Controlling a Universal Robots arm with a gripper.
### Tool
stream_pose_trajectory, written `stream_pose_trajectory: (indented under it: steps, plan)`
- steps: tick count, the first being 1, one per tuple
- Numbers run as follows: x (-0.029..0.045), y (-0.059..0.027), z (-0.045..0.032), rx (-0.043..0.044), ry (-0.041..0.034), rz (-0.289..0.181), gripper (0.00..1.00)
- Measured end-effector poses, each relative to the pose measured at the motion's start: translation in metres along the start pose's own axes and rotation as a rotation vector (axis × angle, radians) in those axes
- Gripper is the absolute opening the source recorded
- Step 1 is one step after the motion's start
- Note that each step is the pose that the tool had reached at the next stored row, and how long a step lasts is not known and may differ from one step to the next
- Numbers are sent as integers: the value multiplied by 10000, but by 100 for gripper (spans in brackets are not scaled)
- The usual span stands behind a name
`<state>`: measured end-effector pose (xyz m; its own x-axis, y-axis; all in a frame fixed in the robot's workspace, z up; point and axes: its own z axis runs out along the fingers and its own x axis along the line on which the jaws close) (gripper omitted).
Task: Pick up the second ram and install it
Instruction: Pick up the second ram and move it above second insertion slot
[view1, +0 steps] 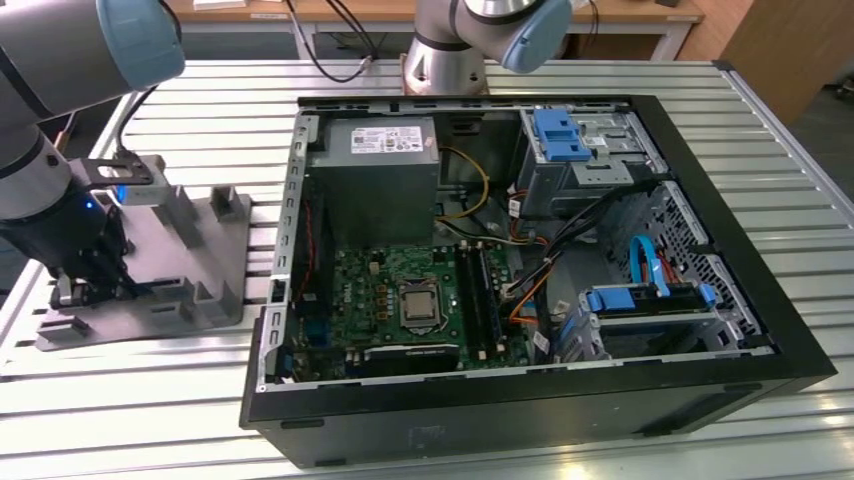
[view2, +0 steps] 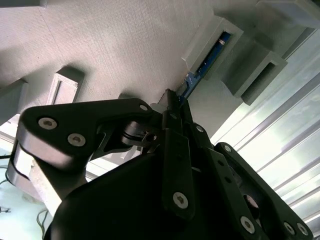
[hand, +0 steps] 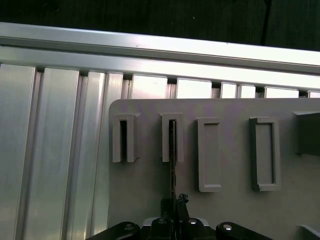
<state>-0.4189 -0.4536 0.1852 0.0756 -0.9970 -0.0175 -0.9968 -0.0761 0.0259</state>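
- Gripper (view1: 83, 290) is down on the grey tray (view1: 220, 265) at the exterior view's left, with the arm rising above it.
- It is clamped on the second ram (view2: 206, 62). In the second wrist view the fingertips (view2: 170, 100) pinch the stick's near end, and the blue-green board runs straight ahead of the gripper.
- The ram's far end sits in a slotted post (hand: 172, 137) of the tray, dead ahead of the gripper. In the first wrist view the stick stands on edge, a thin line from post to fingertips.
- More posts flank that one on both sides. The ram touches none of them.
- The slatted aluminium table (hand: 55, 150) lies past the tray's edge, beyond the gripper.
- The open PC case (view1: 747, 300) is well apart from the gripper, toward the exterior view's right.
- The motherboard (view1: 360, 290) lies on the case floor. Its long black slots (view1: 477, 290) are on the side away from the gripper, with the CPU socket (view1: 418, 300) just beside them on the gripper's side.
- Farther off are the power supply (view1: 380, 175) and a blue drive bracket (view1: 554, 135).
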Motion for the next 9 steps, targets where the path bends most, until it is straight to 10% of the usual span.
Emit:
stream_pose_trajectory:
  steps: [9]
  plan:
    - [-2,3,-105,2,-22,0,14]
